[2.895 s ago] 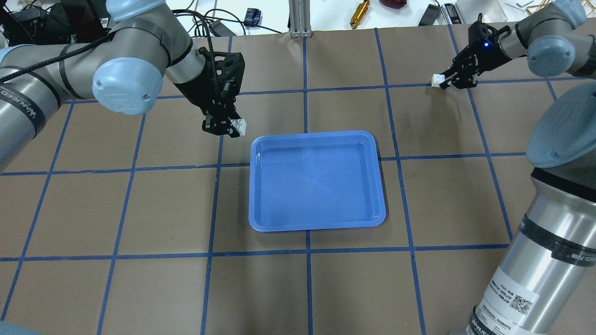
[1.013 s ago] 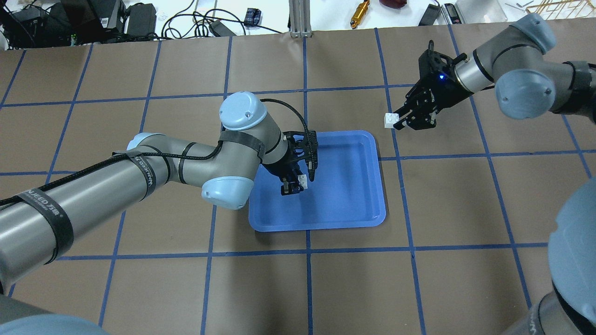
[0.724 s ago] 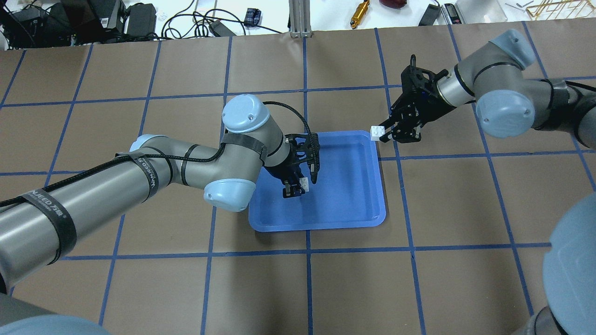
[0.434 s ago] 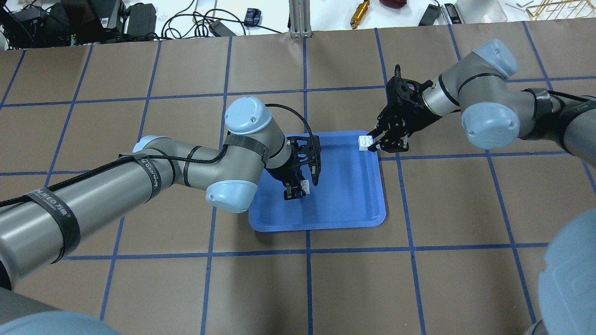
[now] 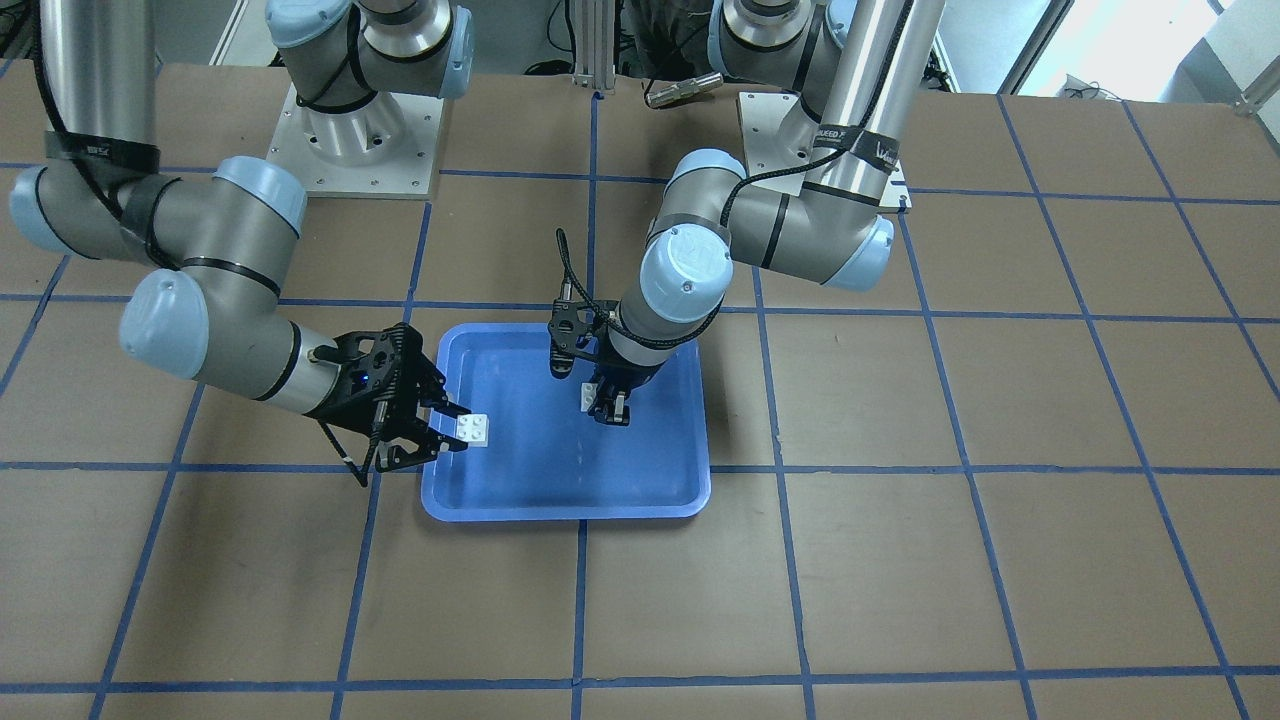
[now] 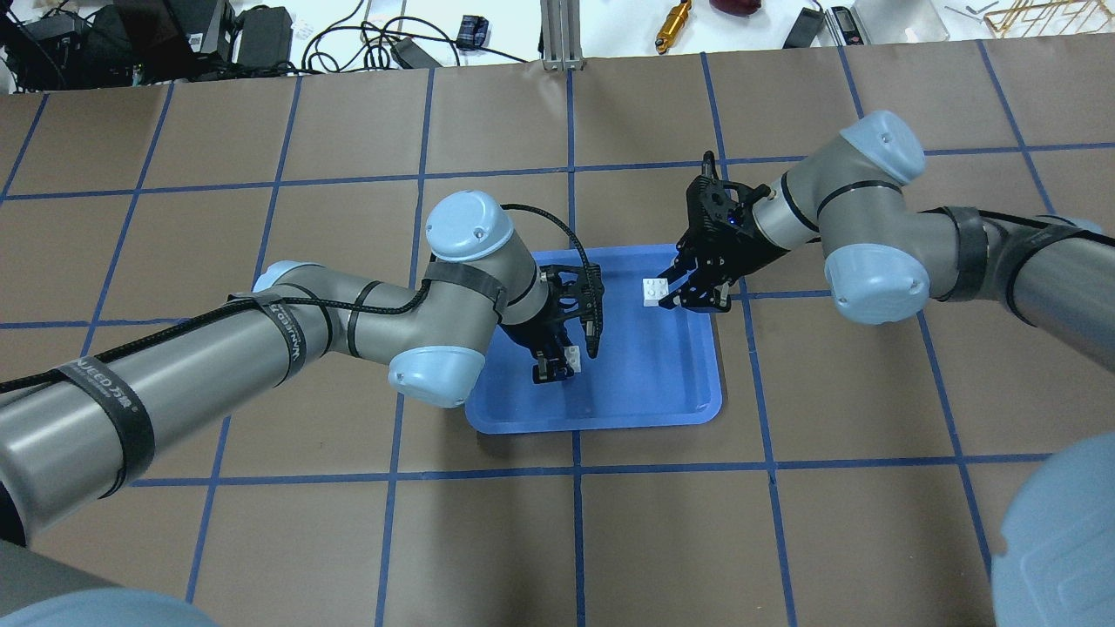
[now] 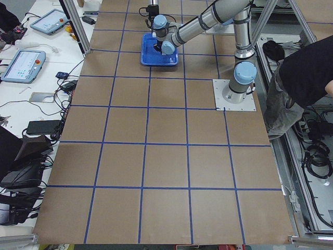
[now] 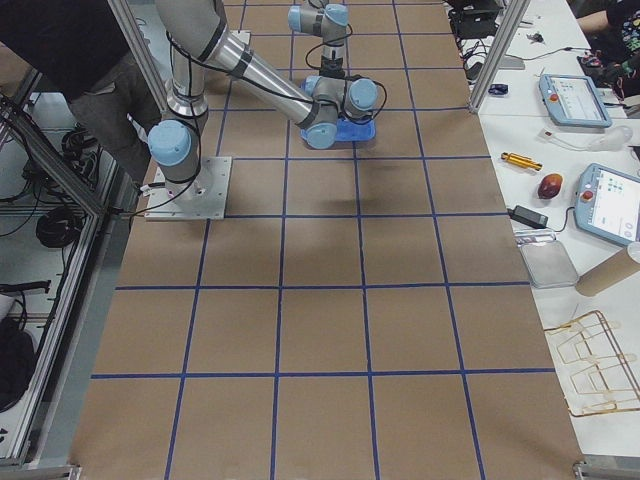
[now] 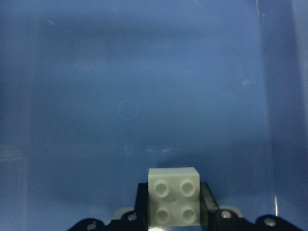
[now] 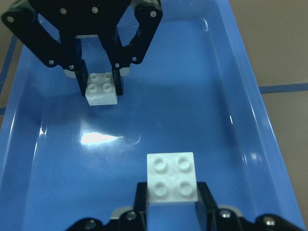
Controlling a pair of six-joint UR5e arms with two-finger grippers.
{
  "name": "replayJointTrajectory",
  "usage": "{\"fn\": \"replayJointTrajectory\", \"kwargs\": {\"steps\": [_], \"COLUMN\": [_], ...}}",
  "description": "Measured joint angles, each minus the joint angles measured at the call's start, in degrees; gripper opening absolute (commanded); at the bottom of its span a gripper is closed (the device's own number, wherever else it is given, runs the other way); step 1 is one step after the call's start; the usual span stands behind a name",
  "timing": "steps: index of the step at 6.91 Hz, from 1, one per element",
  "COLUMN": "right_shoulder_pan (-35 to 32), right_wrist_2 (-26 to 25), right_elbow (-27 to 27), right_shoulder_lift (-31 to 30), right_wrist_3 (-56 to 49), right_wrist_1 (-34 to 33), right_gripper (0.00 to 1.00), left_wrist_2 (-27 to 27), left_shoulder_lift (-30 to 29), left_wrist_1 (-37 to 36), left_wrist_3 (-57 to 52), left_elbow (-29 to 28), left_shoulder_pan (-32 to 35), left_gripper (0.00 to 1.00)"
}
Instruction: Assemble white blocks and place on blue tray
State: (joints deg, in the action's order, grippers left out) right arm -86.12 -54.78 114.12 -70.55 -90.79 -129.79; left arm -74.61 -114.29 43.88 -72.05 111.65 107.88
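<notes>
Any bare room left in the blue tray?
Mostly bare. Free: floor of the large shallow blue plastic tray between the left gripper with its small white studded brick and the right gripper with its own white brick, plus the strip along the robot-side rim. Crowded: under the left gripper.

Left arm [image 6: 331, 320] and right arm [image 6: 880, 239]: silver tubes, pale-blue joint caps. The left has a black braided cable [image 6: 542, 218] strapped on with black bands [image 6: 109, 409], white lettering, WANJEED I think. Left gripper [image 6: 556, 366] and right gripper [image 6: 667, 292] are black skeletal frames with tiny screws. There's a blue LED [image 5: 369, 379] on the right one.
</notes>
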Motion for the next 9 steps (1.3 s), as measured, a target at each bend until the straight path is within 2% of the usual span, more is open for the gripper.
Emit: {"fn": "replayJointTrajectory", "kwargs": {"steps": [1, 2, 5, 9], "right_shoulder_pan": [-1.35, -2.39, -2.85, -2.66], "right_wrist_2": [-0.07, -0.08, 2.36, 4.07], "right_elbow": [1.3, 2.02, 4.19, 5.59], "right_shoulder_lift": [0.0, 0.1, 0.36, 0.49], "right_wrist_3": [2.73, 4.35, 3.42, 1.69], "right_wrist_1": [-3.29, -5.18, -8.12, -8.31], "right_gripper": [0.0, 0.0, 0.0, 0.0], "left_wrist_2": [-0.03, -0.05, 0.37, 0.51], "left_shoulder_lift": [0.03, 0.09, 0.2, 0.67], "left_wrist_1": [-0.16, -0.19, -0.34, -0.54], "left_wrist_3": [0.02, -0.02, 0.03, -0.28], "left_elbow": [0.09, 0.12, 0.18, 0.35], "left_shoulder_pan": [0.01, -0.01, -0.04, -0.47], "left_gripper": [0.64, 0.7, 0.7, 0.69]}}
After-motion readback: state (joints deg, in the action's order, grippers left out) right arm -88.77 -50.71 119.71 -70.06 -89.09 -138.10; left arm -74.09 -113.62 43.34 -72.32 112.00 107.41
